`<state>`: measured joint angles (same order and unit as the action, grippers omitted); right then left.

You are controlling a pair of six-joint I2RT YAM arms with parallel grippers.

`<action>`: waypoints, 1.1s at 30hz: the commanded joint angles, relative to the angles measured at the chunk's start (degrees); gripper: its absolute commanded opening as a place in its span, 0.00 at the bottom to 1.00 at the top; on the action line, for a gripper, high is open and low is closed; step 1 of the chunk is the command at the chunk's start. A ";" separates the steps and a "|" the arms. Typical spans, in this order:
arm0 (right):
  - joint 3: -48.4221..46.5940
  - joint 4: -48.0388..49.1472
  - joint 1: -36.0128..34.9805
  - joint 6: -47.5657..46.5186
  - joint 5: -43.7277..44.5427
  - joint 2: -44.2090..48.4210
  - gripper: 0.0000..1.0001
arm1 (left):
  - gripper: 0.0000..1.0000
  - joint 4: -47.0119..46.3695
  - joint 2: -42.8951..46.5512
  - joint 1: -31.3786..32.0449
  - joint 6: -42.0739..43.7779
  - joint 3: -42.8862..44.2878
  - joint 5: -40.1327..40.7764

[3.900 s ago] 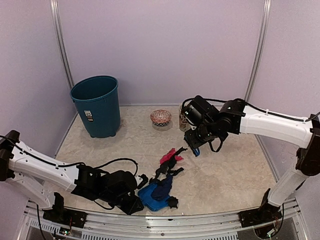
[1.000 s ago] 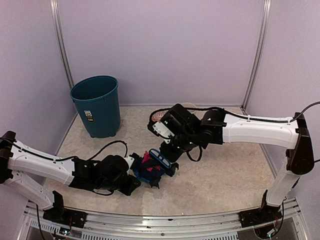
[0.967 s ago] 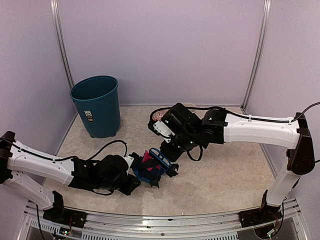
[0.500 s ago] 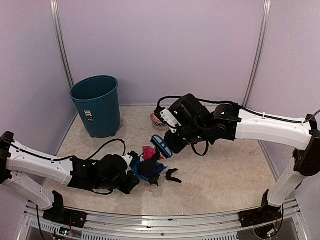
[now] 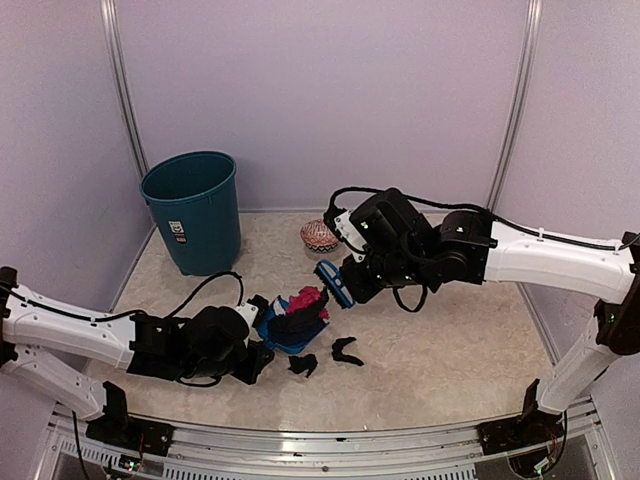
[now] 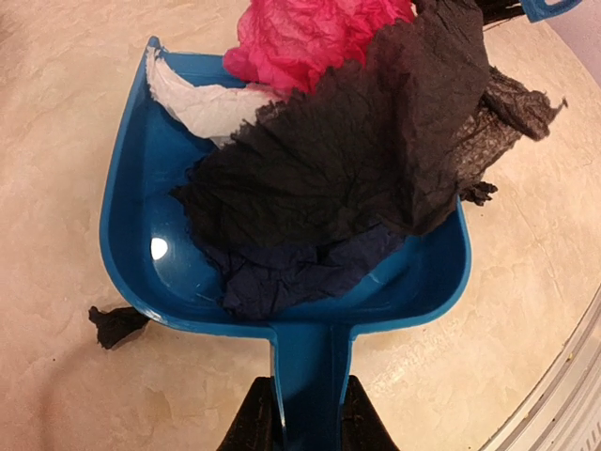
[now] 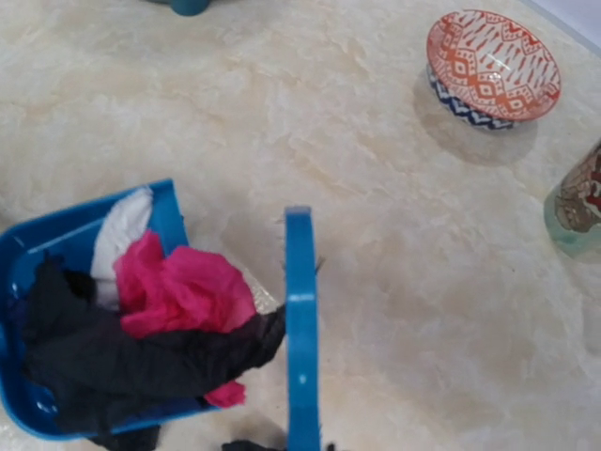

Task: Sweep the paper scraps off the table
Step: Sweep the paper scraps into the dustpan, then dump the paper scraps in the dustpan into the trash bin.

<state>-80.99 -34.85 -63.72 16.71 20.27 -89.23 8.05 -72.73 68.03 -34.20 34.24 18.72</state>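
My left gripper point(image 6: 310, 415) is shut on the handle of a blue dustpan point(image 6: 141, 216), which sits low over the table point(image 5: 450, 340). Paper scraps fill the pan: a pink wad point(image 6: 310, 38), a large black sheet point(image 6: 357, 150), a navy piece point(image 6: 291, 272) and a pale one point(image 6: 207, 99). Two black scraps point(image 5: 345, 350) lie on the table just in front of the pan point(image 5: 285, 325), and another small one point(image 6: 115, 324) lies beside it. My right gripper point(image 5: 350, 285) is shut on a blue brush point(image 7: 300, 319), held above the table right of the pan; its fingers are hidden in the right wrist view.
A teal bin point(image 5: 193, 210) stands at the back left. A patterned bowl point(image 5: 320, 235) sits at the back centre, with a mug point(image 7: 577, 202) to its right. Purple walls close the sides and back; the metal frame edge runs along the front.
The right gripper has lifted the brush off the pan, up and to the right. The left gripper has drawn the loaded pan back and left, leaving two black scraps on the table.
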 commanded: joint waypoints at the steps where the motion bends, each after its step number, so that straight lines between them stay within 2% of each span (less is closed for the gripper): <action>1: 1.56 1.68 0.23 1.23 1.63 3.08 0.00 | 0.00 1.38 2.06 0.35 0.27 2.09 3.21; 22: 12.68 6.90 2.21 4.15 6.54 14.51 0.00 | 0.00 4.44 6.23 -0.47 1.93 5.70 5.07; 33: 16.48 9.19 3.34 4.45 5.57 16.75 0.00 | 0.00 17.11 5.75 -6.64 5.72 19.06 1.58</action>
<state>-65.82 -27.83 -60.95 20.53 25.78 -73.60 19.00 -67.24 63.96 -30.89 47.37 22.11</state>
